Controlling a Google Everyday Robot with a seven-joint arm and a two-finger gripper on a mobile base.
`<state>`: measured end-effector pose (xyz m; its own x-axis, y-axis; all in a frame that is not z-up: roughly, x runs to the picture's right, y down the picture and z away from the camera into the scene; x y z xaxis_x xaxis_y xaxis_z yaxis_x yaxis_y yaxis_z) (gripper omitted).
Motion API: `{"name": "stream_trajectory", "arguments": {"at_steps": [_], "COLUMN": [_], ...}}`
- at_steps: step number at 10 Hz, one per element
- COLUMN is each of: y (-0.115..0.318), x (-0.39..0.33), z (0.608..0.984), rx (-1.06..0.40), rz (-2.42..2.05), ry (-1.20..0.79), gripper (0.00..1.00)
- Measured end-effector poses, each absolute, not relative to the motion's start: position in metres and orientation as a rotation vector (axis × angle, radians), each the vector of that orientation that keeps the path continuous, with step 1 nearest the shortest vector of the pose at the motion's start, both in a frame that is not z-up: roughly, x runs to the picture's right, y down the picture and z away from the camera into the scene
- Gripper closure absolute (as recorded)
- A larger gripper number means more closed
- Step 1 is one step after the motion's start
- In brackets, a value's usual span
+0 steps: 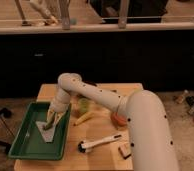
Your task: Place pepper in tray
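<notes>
The green tray point(27, 145) lies at the table's left front, with a pale sheet point(47, 131) on its floor. My gripper point(52, 120) hangs from the white arm over the tray's right half, just above that sheet. A slim greenish shape at the gripper's tip may be the pepper point(50, 120), but I cannot make it out for sure.
A yellowish elongated vegetable point(84, 118) and a light-green cup point(83, 105) sit just right of the tray. An orange bowl point(118, 119) is partly hidden by my arm. A white-handled brush point(99, 143) and a small block point(124, 150) lie near the front edge.
</notes>
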<state>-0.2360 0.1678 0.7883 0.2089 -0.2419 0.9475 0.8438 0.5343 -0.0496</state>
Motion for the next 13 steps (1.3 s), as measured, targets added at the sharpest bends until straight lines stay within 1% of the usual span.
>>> {"name": "stream_trajectory", "arguments": {"at_steps": [4,5,6,7,13], "y": [0.169,0.167,0.167,0.167,0.162], "x": [-0.226,-0.224,-0.223,-0.222,-0.217], "z": [0.796,0.798,0.799,0.8,0.799], "rx": [-0.673,-0.668,-0.667,-0.663,-0.629], "rz": [-0.781,-0.772,-0.771,-0.769,-0.775], "ry": [-1.113,-1.11,-1.108,-1.105,-1.1], "gripper": [0.45,0.31,0.26,0.21,0.2]}}
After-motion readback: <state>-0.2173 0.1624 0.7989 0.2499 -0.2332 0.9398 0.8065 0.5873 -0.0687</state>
